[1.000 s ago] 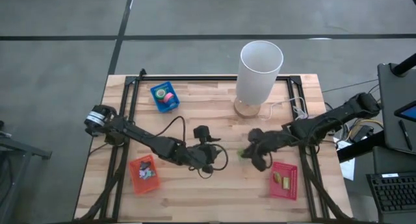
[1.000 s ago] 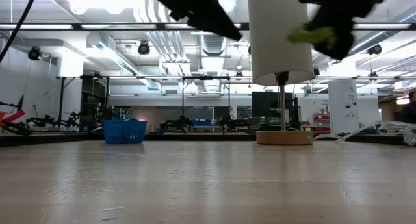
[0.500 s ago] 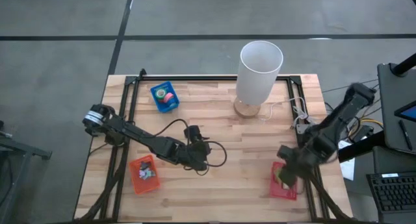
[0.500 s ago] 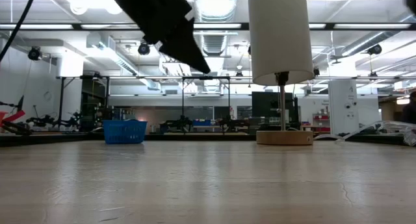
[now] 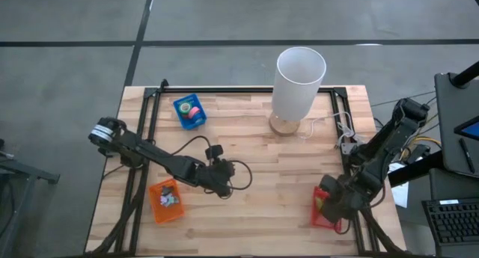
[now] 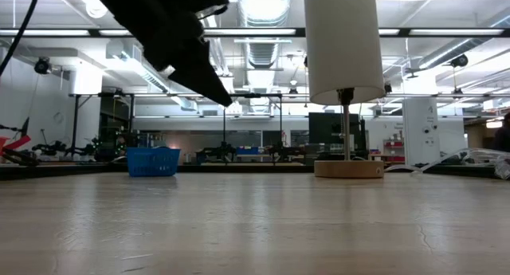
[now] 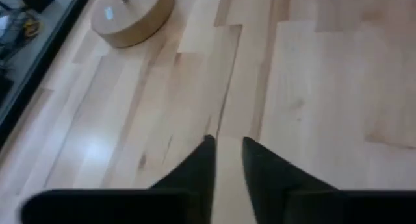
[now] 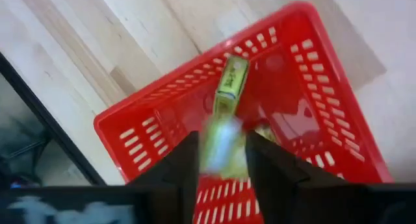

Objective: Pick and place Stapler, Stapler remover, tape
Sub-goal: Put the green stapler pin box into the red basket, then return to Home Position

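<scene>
My right gripper [image 5: 328, 207] hangs over the red basket [image 5: 317, 215] at the table's near right, pointing steeply down. In the right wrist view a blurred yellow-green block [image 8: 221, 146] shows between its parted fingers. A second yellow-green block [image 8: 231, 81] lies on the basket's floor. My left gripper [image 5: 227, 182] hovers above bare wood left of the table's middle. Its fingers stand a narrow gap apart [image 7: 227, 152] with nothing between them. Tape rolls [image 5: 191, 109] lie in a blue basket [image 5: 182, 116] at the far left. I cannot pick out a stapler remover. My right gripper has the blurred yellow-green block [image 8: 222, 152] between its fingers, above the red basket's floor. The fingers point down from above. I cannot tell whether they touch the block.
A tall white lamp [image 5: 299, 78] on a round wooden base [image 7: 133, 16] stands at the far middle. An orange basket [image 5: 156, 202] with small items sits at the near left. Cables [image 5: 340, 127] trail along the right edge. Bare wood lies between the two arms.
My right gripper has carried the yellow-green block from the table's middle toward the near right edge and tipped down over the red basket. My left gripper has drawn back toward the table's left edge and sunk a little.
</scene>
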Available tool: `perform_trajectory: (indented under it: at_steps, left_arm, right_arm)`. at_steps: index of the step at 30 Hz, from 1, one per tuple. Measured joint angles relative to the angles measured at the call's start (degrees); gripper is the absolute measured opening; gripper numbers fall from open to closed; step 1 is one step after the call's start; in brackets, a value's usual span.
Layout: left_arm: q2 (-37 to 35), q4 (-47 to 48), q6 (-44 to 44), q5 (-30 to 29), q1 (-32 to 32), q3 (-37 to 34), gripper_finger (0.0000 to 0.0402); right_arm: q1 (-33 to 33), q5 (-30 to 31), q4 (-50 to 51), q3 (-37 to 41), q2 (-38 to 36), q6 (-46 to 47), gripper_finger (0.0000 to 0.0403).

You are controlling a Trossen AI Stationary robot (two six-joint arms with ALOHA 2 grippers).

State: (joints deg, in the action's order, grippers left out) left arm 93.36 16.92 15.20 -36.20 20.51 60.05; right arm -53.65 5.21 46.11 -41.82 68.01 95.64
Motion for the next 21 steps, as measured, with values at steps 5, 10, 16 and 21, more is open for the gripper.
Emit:
perform_trajectory:
  at_steps: [5, 10, 16, 21]
  left_arm:
    - [-6.11, -7.43, -1.87, 2.26, -0.06, -7.17, 0.0009]
    - [-16.64, -16.32, -5.73, 3.49, -0.15, -17.60, 0.0007]
    - [-32.50, -34.80, -11.30, 13.19, -2.76, -33.76, 0.0004]
    - [-43.87, -40.96, -11.84, 20.30, -5.54, -43.99, 0.0002]
  right_arm:
    - [0.02, 4.38, 0.69, 0.00, -0.20, -4.28, 0.0183]
    - [0.02, 7.68, 0.81, 0.00, -1.59, -10.24, 0.0226]
    - [0.37, 20.40, 0.67, -0.04, -4.48, -20.41, 0.0203]
    - [1.75, 29.28, -1.31, -0.04, -8.20, -29.85, 0.0100]
